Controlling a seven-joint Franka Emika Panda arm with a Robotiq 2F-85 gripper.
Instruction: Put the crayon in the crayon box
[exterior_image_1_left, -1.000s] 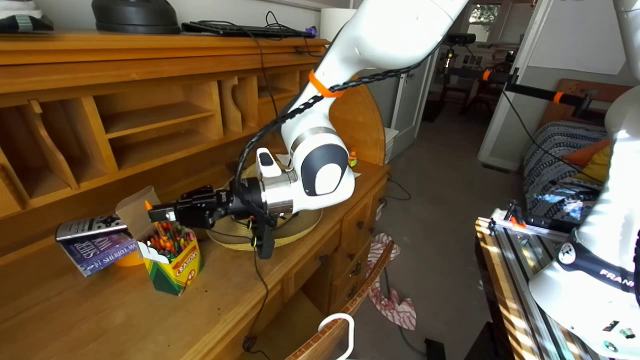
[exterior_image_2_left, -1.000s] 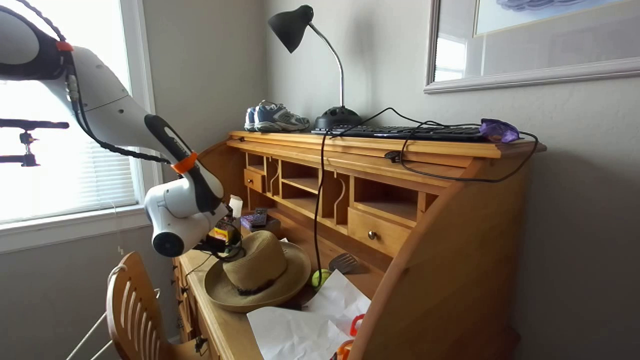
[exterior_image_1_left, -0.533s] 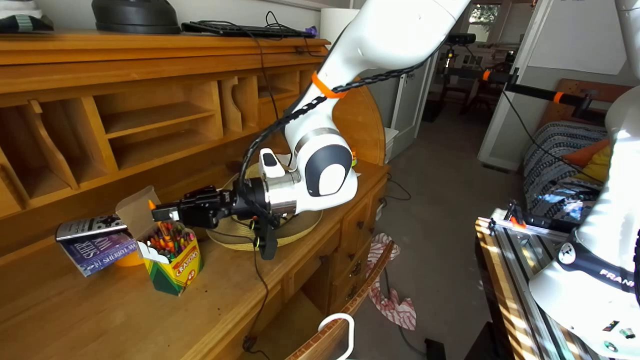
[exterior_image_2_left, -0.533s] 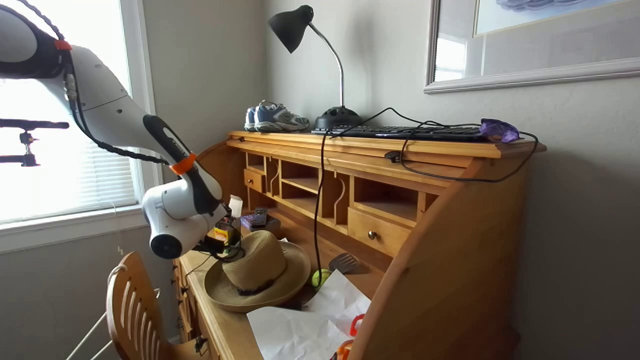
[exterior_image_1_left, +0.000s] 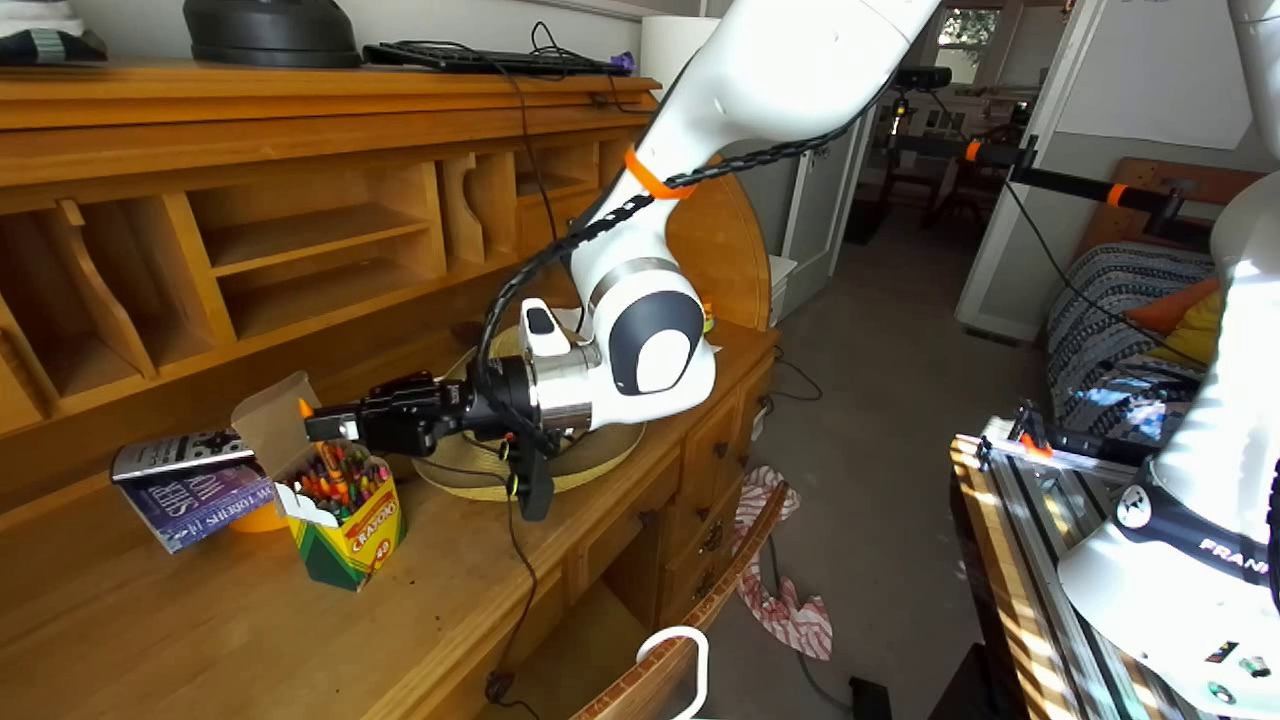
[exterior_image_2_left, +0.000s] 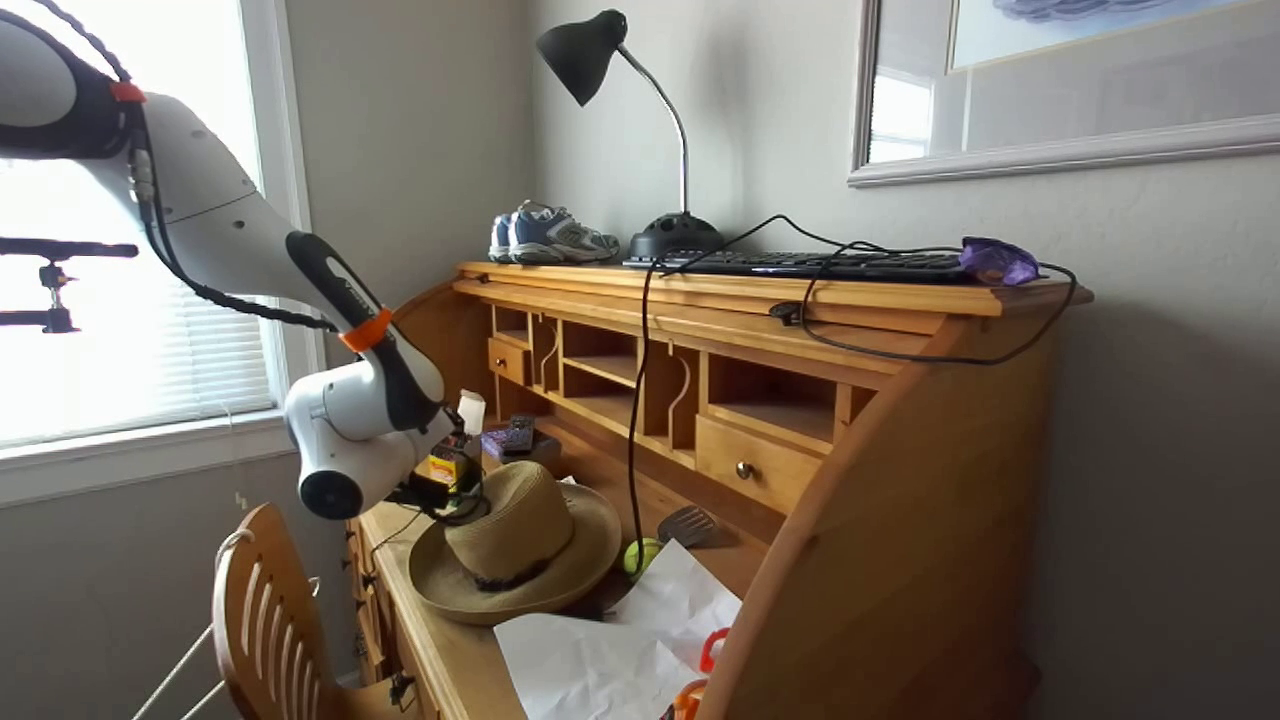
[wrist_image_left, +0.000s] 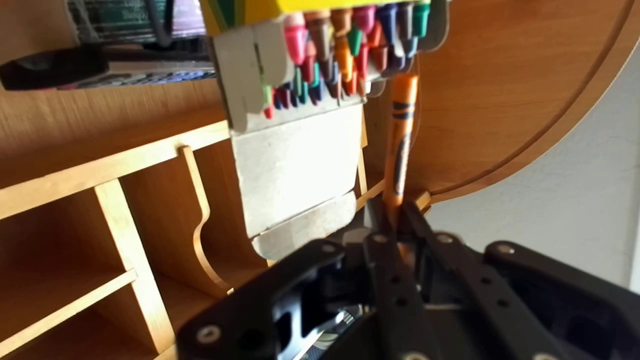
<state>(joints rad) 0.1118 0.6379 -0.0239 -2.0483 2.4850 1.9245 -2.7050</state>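
Gripper (wrist_image_left: 393, 214), foremost in the wrist view, is clamped on an orange crayon (wrist_image_left: 401, 135) that stands out toward twelve o'clock, blunt end outermost. Just beyond, toward eleven o'clock, is the open crayon box (wrist_image_left: 285, 6), packed with crayons (wrist_image_left: 345, 50), its lid flap (wrist_image_left: 302, 175) at ten. In an exterior view the box sits below the gripper, between five and six o'clock; the held crayon does not reach inside. From the box, a purple book (exterior_image_1_left: 205, 505) lies at nine, a straw hat (exterior_image_1_left: 600, 455) between two and three, and pigeonholes (exterior_image_1_left: 320, 240) stand farther off at twelve.
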